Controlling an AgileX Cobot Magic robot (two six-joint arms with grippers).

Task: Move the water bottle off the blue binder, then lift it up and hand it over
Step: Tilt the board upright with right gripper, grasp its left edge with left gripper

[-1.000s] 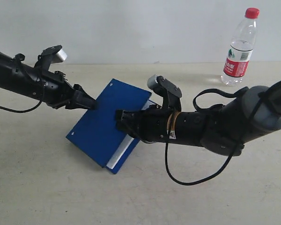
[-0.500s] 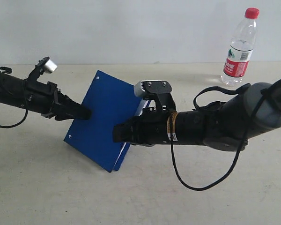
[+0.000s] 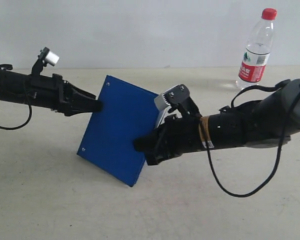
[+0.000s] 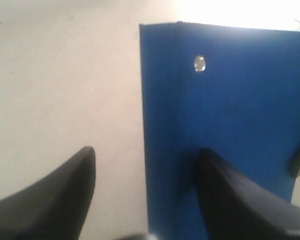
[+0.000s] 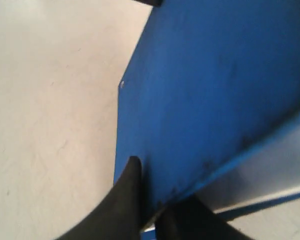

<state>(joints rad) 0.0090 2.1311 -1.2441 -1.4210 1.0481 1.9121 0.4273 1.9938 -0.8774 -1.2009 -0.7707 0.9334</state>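
Left gripper point(image 3: 96, 105) sat at upper left edge of blue binder point(image 3: 120, 130). In wrist view its fingers point(image 4: 65, 200) were spread apart, binder edge between them, nothing clamped. Binder stood steeply tilted over table point(image 3: 50, 200), rivet point(image 3: 108, 84) near top corner; could not tell whether lower corner touched tabletop. Right gripper point(image 3: 144, 148) was pinched tight on binder's right-hand cover edge. Water bottle point(image 3: 257, 50) stood upright on table at far right, well apart from binder.
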